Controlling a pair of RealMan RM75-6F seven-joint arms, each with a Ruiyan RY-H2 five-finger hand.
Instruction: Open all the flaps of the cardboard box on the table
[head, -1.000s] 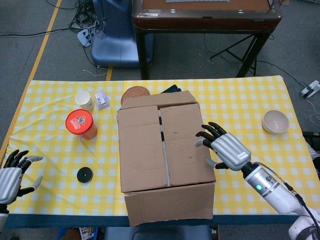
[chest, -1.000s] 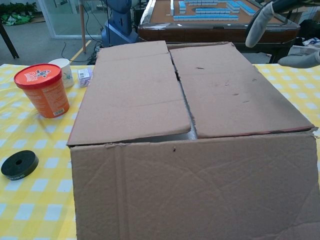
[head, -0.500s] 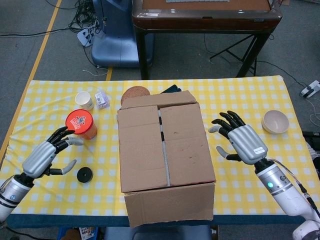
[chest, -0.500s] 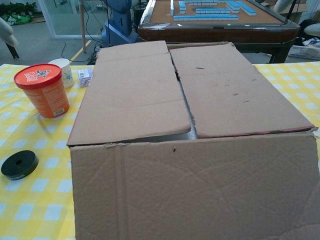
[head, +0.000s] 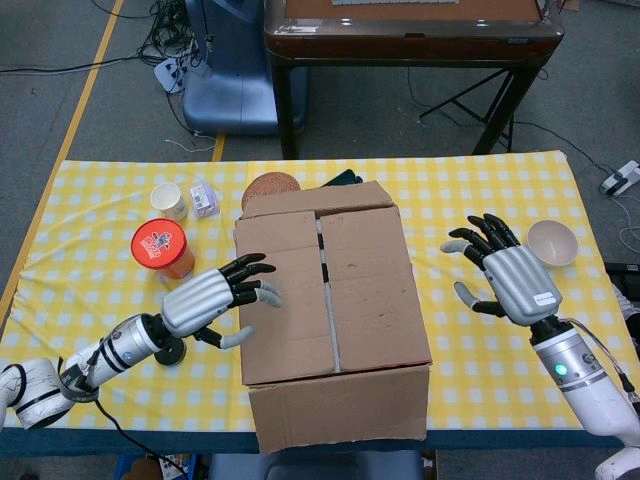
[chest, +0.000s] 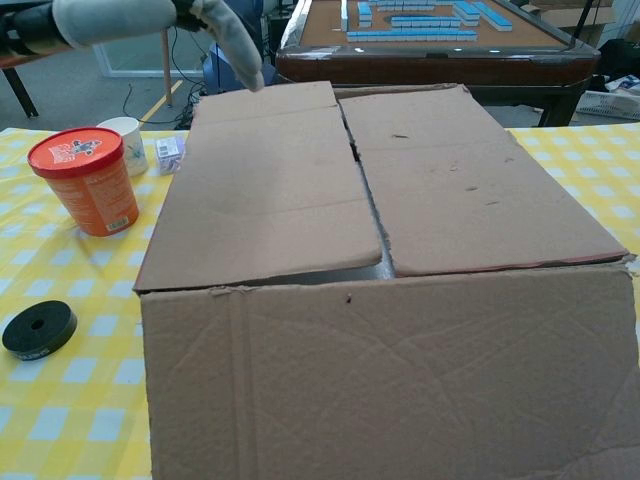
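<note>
Yellow checked table (head: 480, 200) is seen from the head view with cardboard box (head: 330, 305) at centre, flaps closed. Left hand (head: 205, 298) is spread, empty, over its left flap; right hand (head: 510, 280) is spread, empty, right of it. In chest view, box flaps lie flat; left hand is partly seen top left.

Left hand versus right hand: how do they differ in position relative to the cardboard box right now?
The left hand reaches over the cardboard box, its fingers above the left top flap; the right hand hangs clear of the box, over the tablecloth to its right. The left hand points across the box, while the right hand points away from the robot, near the beige bowl. Both have spread fingers and hold nothing.
</note>
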